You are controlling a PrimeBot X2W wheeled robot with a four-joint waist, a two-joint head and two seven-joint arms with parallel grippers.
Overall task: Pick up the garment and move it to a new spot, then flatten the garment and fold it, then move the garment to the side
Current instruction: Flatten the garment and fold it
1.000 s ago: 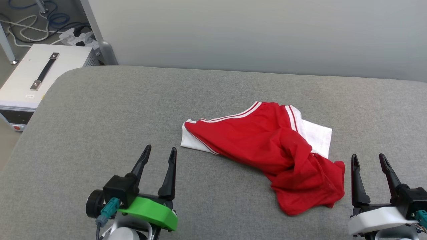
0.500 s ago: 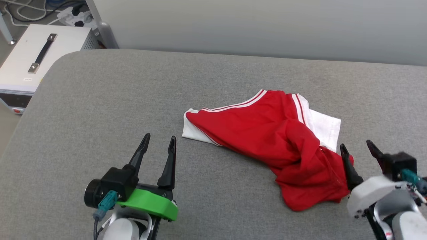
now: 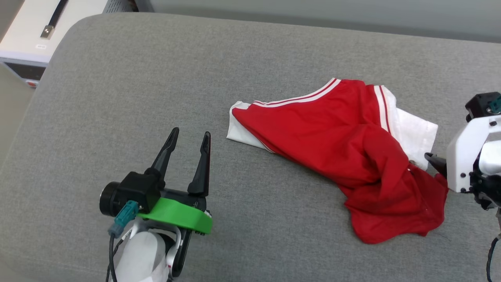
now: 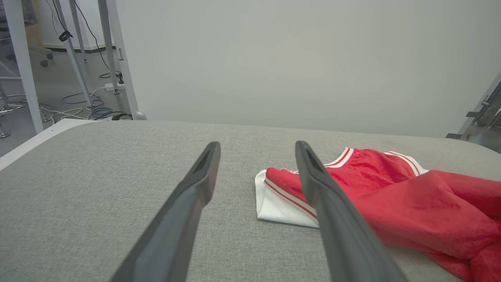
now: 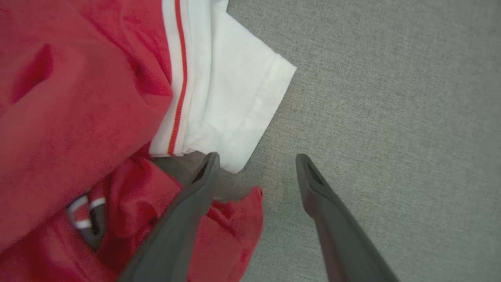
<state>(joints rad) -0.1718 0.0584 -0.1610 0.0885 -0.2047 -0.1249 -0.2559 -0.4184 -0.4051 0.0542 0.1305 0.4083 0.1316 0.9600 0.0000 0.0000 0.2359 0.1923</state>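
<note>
The garment (image 3: 336,152), red with white sleeves and striped trim, lies crumpled on the grey padded surface (image 3: 117,78), right of centre. One white sleeve (image 3: 415,135) sticks out at its right, another at its left end. My left gripper (image 3: 191,132) stands open to the left of the garment, apart from it; the left wrist view shows the garment (image 4: 391,196) ahead and to the right of its fingers. My right gripper (image 5: 257,156) is open, pointing down at the garment's right edge, one fingertip over the red cloth (image 5: 78,117) by the white sleeve's corner (image 5: 235,164), the other over bare surface.
A white box with a black handle (image 3: 23,35) stands beyond the surface's rounded far-left corner. A pale wall runs behind the far edge. Metal legs and floor cables (image 4: 78,105) show at the far left.
The head camera has tilted down, shifting the whole picture. My right gripper has gone forward and turned down over the garment's right edge. The left gripper has barely moved.
</note>
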